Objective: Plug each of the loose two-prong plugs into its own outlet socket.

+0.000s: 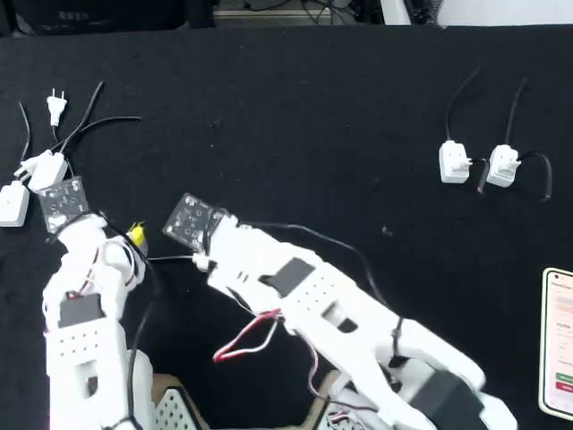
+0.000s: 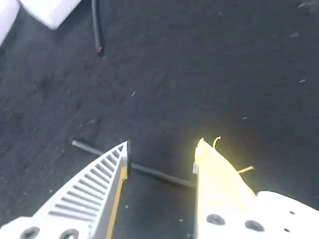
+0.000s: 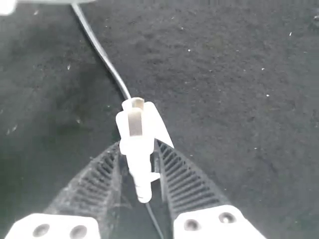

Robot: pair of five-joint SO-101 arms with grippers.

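Note:
My right gripper (image 3: 138,147) is shut on a white two-prong plug (image 3: 135,124); its prongs point away from the wrist and a pale cable (image 3: 99,50) trails off over the black cloth. From above, that gripper (image 1: 204,260) and plug (image 1: 200,262) sit left of centre. My left gripper (image 2: 163,144) stands open just above the cloth, one finger white, the other yellow, with a black cable (image 2: 159,174) lying across the gap. From above it (image 1: 134,239) is close to the left of the right gripper. Another loose plug (image 1: 55,105) lies far left. White outlet blocks (image 1: 13,202) rest by the left edge.
Two more white outlet blocks (image 1: 455,162) (image 1: 503,166) with black cords sit at the back right. A phone (image 1: 557,340) lies at the right edge. Black cables (image 1: 89,125) sprawl at the back left. A white block corner (image 2: 50,11) lies beyond the left gripper.

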